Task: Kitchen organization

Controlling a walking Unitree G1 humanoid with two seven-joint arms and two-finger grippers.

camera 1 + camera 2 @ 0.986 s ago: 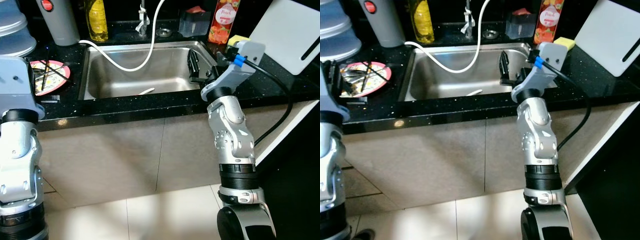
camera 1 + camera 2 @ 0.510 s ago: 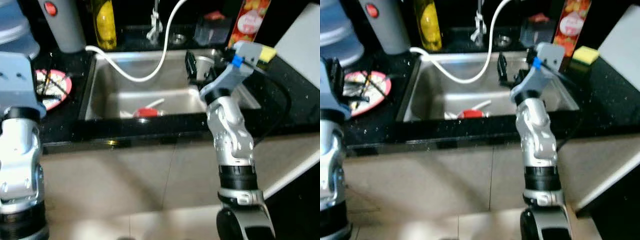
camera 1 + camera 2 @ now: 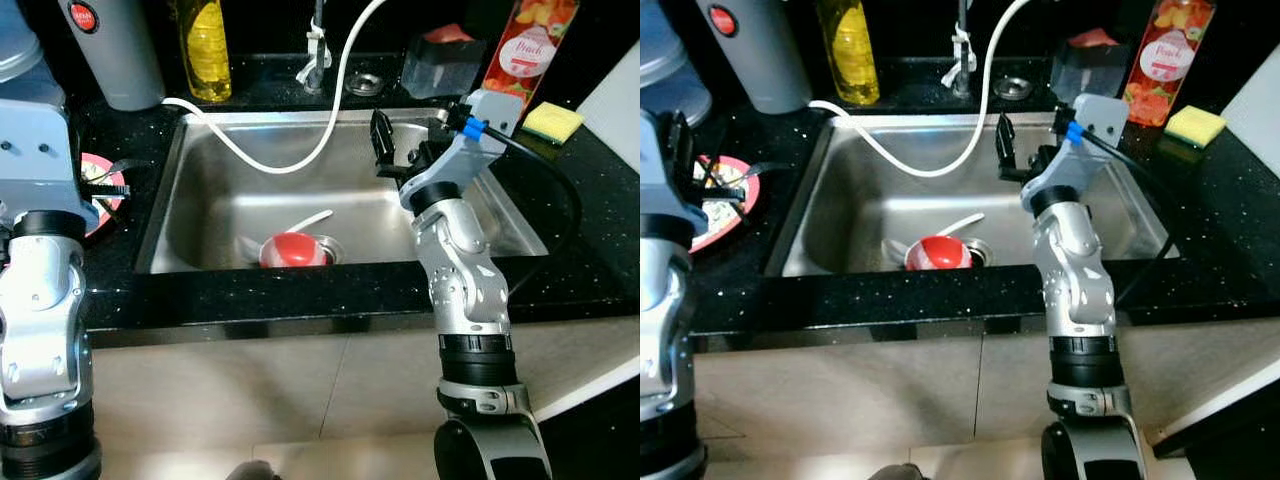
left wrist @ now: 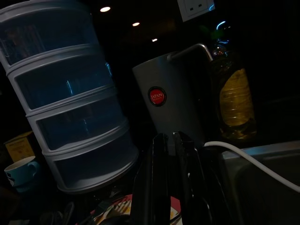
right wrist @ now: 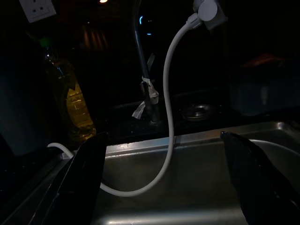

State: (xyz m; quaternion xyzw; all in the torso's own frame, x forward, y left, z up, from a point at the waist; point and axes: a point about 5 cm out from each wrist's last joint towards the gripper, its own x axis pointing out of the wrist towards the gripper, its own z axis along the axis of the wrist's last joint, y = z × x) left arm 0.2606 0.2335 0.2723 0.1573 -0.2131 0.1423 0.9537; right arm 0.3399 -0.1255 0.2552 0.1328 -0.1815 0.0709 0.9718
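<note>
Right gripper [image 5: 161, 187], fingers spread wide, hovers over the steel sink [image 3: 200, 170]'s right side; a red bowl [image 3: 293, 249], possibly upturned, lies near its drain. Left gripper [image 4: 171, 145], fingers together, holds nothing.

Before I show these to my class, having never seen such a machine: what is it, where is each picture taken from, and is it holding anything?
It is a humanoid robot with two silver arms, each ending in a gripper of two long black fingers. Two pictures come from cameras in its head, looking down at a black kitchen counter with a steel sink. The other two come from cameras on its wrists and are dark.

The right gripper hangs over the sink with fingers spread wide, holding nothing. The left gripper is above a pink plate beside the sink, fingers together, also holding nothing.

In the sink lie a red bowl and a white spoon; a white hose loops down into it. Behind stand a yellow bottle, a grey flask, a juice carton, a yellow sponge and stacked blue containers.
</note>
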